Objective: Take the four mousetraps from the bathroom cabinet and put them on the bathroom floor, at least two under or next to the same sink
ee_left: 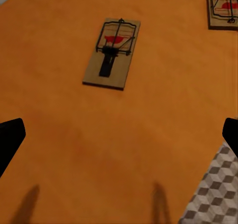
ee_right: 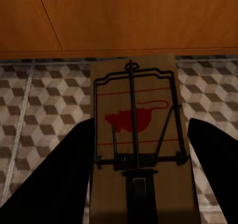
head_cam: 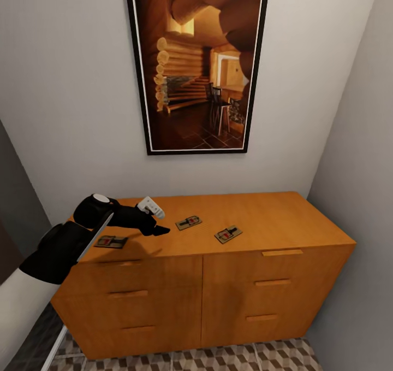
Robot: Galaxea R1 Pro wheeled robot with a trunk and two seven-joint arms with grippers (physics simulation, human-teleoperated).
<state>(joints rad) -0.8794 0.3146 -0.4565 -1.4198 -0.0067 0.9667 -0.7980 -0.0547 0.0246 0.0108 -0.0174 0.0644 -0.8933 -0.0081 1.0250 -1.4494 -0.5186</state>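
Three mousetraps lie on top of the orange-brown cabinet [head_cam: 273, 218]: one at the left [head_cam: 111, 242], one in the middle [head_cam: 189, 222] and one further right [head_cam: 228, 233]. My left gripper [head_cam: 158, 230] hovers over the top between the left and middle traps. In the left wrist view it [ee_left: 119, 140] is open, with a mousetrap [ee_left: 112, 53] ahead of its fingers and another [ee_left: 224, 8] beyond. My right gripper [ee_right: 141, 149] is shut on a fourth mousetrap [ee_right: 136, 120], held above the cube-patterned bathroom floor [ee_right: 44, 110] in front of the cabinet [ee_right: 124, 16]. The sink is out of view.
A large framed picture [head_cam: 196, 65] hangs on the wall above the cabinet. A grey side wall [head_cam: 360, 141] stands close at the right. A strip of patterned floor [head_cam: 229, 357] shows before the drawer fronts [head_cam: 147, 294].
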